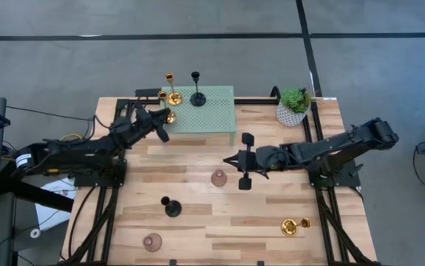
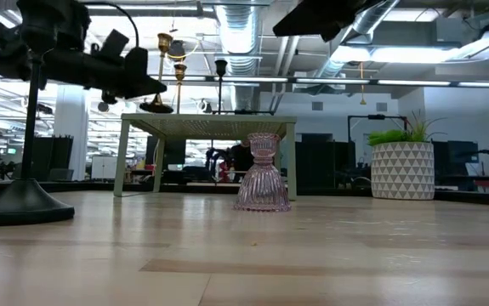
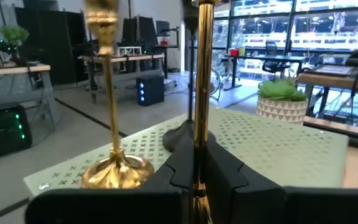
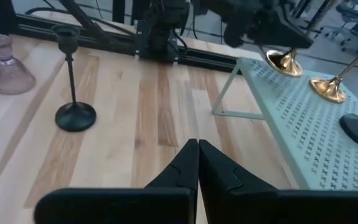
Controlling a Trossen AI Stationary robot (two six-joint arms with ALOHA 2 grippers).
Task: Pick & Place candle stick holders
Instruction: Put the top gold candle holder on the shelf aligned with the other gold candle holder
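Note:
My left gripper (image 1: 165, 122) is shut on a gold candle stick holder (image 1: 171, 117) at the near left corner of the green perforated platform (image 1: 212, 111). A second gold holder (image 1: 172, 91) and a black one (image 1: 197, 96) stand on their bases on the platform. On the wooden table a pink glass holder (image 1: 219, 178), a black holder (image 1: 171, 207) and a second pink glass one (image 1: 151, 241) stand upright, and so does a gold one (image 1: 293, 226). My right gripper (image 1: 228, 159) is shut and empty, above the table just right of the first pink holder. My left gripper pinches the gold holder's slim stem (image 3: 202, 112) between its two fingers. The fingers come level from the table's left and lie across the stem. The holder stands upright, its round base (image 4: 283, 61) over the platform's corner; whether it touches the platform I cannot tell.
A potted green plant (image 1: 295, 106) in a white pot stands at the table's far right, next to the platform. The platform stands on thin legs above the table top. Bare wood lies between the platform and the near holders.

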